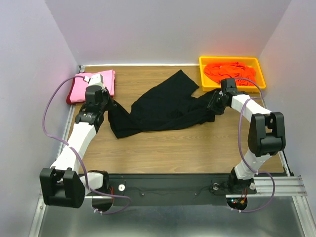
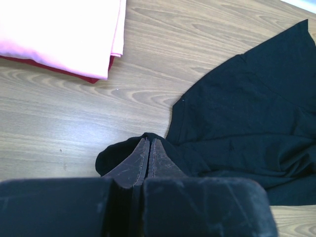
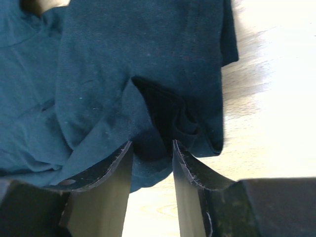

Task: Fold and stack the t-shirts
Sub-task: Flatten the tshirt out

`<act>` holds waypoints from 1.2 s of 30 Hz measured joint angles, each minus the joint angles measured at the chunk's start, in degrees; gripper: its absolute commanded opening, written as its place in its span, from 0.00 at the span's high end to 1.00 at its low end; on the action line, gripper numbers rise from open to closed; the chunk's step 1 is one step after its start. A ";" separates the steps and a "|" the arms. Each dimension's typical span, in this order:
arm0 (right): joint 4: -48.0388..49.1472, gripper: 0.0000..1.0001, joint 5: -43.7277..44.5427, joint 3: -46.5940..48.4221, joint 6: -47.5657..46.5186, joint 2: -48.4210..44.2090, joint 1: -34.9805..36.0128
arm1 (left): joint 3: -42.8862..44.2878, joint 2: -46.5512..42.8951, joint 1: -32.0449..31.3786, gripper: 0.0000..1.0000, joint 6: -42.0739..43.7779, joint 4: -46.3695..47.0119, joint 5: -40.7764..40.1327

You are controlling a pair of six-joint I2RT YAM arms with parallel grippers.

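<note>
1. Only the overhead view gives the whole layout. The black t-shirt point(image 1: 163, 106) lies crumpled and drawn out across the middle of the wooden table point(image 1: 163, 153). The left gripper point(image 1: 104, 102) is at its left end and the right gripper point(image 1: 215, 103) at its right end.
2. The left wrist view adds what the overhead view cannot show. The left fingers point(image 2: 140, 160) are pressed together, clamped on a bunched edge of the black t-shirt, well above the wood.
3. The right wrist view shows the right fingers point(image 3: 106, 173) standing apart, with a raised fold of the black cloth between their tips. I cannot tell whether they already pinch it. The cloth looks dark teal in this view.
4. From above, both pairs of fingertips are lost under the wrists and against the dark cloth.
5. The pink t-shirt point(image 1: 94, 85) lies folded at the far left corner, on top of the dark red t-shirt point(image 2: 86, 78), which shows only as a thin edge. The left wrist view cuts both off.
6. The orange t-shirt point(image 1: 229, 70) lies loose in the yellow tray point(image 1: 202, 66) at the far right, just behind the right gripper. Neither wrist view shows it.
</note>
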 measured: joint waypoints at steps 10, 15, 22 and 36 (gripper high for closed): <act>1.60 0.60 -1.11 -0.17 3.06 -1.86 0.00 | 0.00 -0.52 0.00 1.00 0.00 -0.22 0.02; 4.76 0.55 -0.46 -2.54 5.77 -3.08 0.00 | 0.00 -0.52 0.00 1.00 0.00 -0.22 0.00; 8.37 0.50 -0.22 -7.74 10.43 -3.08 0.00 | 0.00 -0.55 0.00 1.00 0.02 -0.24 0.00; 14.12 0.45 -0.37 -13.03 16.46 -4.17 0.00 | 0.00 -0.55 0.00 1.00 0.02 -0.26 0.00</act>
